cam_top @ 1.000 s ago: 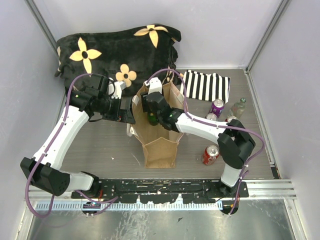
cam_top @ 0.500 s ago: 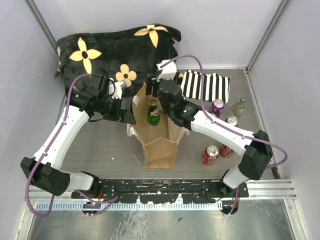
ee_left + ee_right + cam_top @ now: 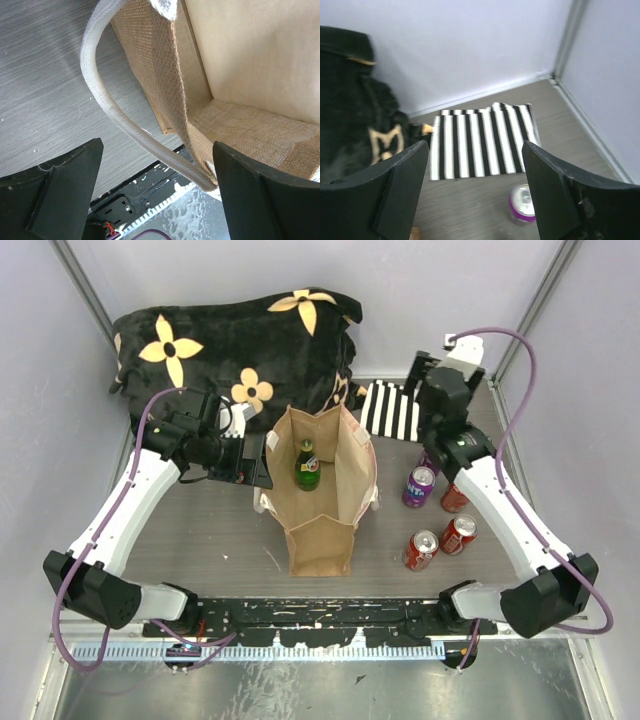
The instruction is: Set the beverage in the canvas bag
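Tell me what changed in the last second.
The right pincer let go of the green bottle, leaving it inside the canvas bag, and pulled back toward the striped cloth. The left pincer stayed open by the bag's handle.

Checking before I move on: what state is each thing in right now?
canvas bag: upright, mouth open.
green bottle: upright inside the bag.
left pincer: open, straddling the bag's white strap.
right pincer: open, empty, near the striped cloth.
striped cloth: lying flat.
purple can: upright on the table, outside the bag.
red cans: on the table, outside the bag.
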Robot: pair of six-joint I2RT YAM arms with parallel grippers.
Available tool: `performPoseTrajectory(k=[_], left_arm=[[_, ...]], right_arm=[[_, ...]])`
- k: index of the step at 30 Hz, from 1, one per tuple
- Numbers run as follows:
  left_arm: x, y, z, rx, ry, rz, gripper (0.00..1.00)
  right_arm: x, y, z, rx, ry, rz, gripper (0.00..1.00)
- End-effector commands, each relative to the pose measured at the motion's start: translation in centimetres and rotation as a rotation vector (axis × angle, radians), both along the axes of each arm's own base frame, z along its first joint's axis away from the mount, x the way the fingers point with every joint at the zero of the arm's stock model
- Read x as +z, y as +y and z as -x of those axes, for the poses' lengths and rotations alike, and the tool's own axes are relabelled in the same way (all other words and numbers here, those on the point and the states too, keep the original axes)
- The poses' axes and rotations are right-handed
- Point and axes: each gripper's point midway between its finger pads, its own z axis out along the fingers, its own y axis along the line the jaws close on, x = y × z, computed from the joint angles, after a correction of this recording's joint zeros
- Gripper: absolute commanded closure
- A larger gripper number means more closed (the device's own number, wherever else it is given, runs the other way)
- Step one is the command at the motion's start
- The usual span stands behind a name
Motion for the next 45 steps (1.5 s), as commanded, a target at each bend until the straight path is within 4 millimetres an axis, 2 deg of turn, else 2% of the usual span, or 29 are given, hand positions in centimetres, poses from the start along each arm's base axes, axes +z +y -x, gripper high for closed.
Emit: performPoseTrajectory(k=[1,4,7,14,20,26,45], left_arm=[[0.3,-0.4,-0.1,-0.013,0.0,0.02,0.02],[0.4,-0.5,-0.2,-0.014,-0.002,0.022,0.02],[0.3,-0.5,-0.2,-0.015,0.0,0.023,0.02],[0.4,-0.5,-0.2,-0.015,0.0,0.024,0.02],[0.2,-0.4,0.0,-0.017,-0.001,0.021,0.02],[0.1,-0.4,0.0,-0.018,0.001,0.021,0.02],[-0.3,-0.4,0.0,-0.024,0.018,0.012,0.02]], right_arm=[[-1.9,-5.6,1.2,-0.113,0.08,-0.004,0.19],[-4.3,-9.2,1.3,-0.187,0.163,-0.033,0.19],[-6.8,-12.0,1.5,-0.249,0.25,-0.061,0.19],[-11.9,-15.5,2.4,-0.339,0.367,-0.094,0.2],[-15.6,-16.8,3.2,-0.375,0.437,-0.114,0.21],[-17.6,-17.9,3.1,-0.396,0.45,-0.123,0.21],[-19.9,-18.7,1.6,-0.392,0.412,-0.106,0.27]])
